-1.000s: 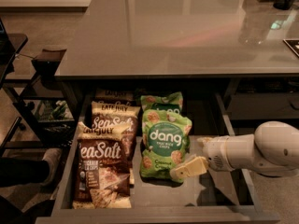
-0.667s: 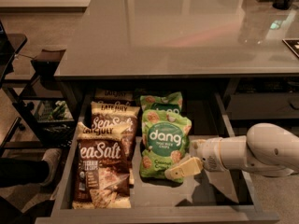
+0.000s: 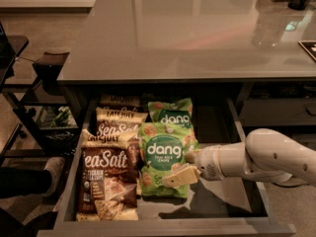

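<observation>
An open drawer (image 3: pixel 163 226) under the grey counter holds snack bags. Two green "dang" bags lie in the middle, a front one (image 3: pixel 163 157) and a rear one (image 3: pixel 172 113). Brown Sea Salt chip bags lie at the left, the nearest one (image 3: pixel 105 181) in front. My gripper (image 3: pixel 178 177) comes in from the right on the white arm (image 3: pixel 266 158). Its pale fingers rest on the lower right corner of the front green bag.
The grey countertop (image 3: pixel 197 28) spans the top of the view, with dark objects at its far right corner. A black stool or cart frame (image 3: pixel 34 107) stands to the left of the drawer. The drawer's right part (image 3: pixel 217 132) has a bare floor.
The arm has slid a little to the left, bringing the gripper further onto the front green bag. That bag has shifted a little to the left; the other bags have not moved.
</observation>
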Tool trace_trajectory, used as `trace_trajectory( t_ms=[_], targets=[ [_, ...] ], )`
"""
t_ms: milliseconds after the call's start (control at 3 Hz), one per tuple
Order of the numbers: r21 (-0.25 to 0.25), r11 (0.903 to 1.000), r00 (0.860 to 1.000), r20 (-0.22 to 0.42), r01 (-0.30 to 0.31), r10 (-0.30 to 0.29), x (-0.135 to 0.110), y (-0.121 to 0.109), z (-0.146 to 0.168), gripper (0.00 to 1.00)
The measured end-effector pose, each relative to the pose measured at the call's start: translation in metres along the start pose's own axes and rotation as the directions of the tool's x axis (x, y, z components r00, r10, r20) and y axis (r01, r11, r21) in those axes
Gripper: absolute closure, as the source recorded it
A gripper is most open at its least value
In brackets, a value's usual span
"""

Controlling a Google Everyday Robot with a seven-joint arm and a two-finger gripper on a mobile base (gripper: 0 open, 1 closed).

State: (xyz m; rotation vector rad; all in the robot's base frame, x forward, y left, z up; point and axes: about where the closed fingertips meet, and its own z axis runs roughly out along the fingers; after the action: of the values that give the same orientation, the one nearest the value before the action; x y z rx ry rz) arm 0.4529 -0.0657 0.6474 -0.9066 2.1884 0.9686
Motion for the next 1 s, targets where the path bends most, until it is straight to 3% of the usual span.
trace_trajectory(
  t_ms=[1000],
  targets=[
    [-0.055,0.9985,1.000,-0.013,0.004,-0.004,-0.0163,0.0163,0.0185,0.86]
  ],
)
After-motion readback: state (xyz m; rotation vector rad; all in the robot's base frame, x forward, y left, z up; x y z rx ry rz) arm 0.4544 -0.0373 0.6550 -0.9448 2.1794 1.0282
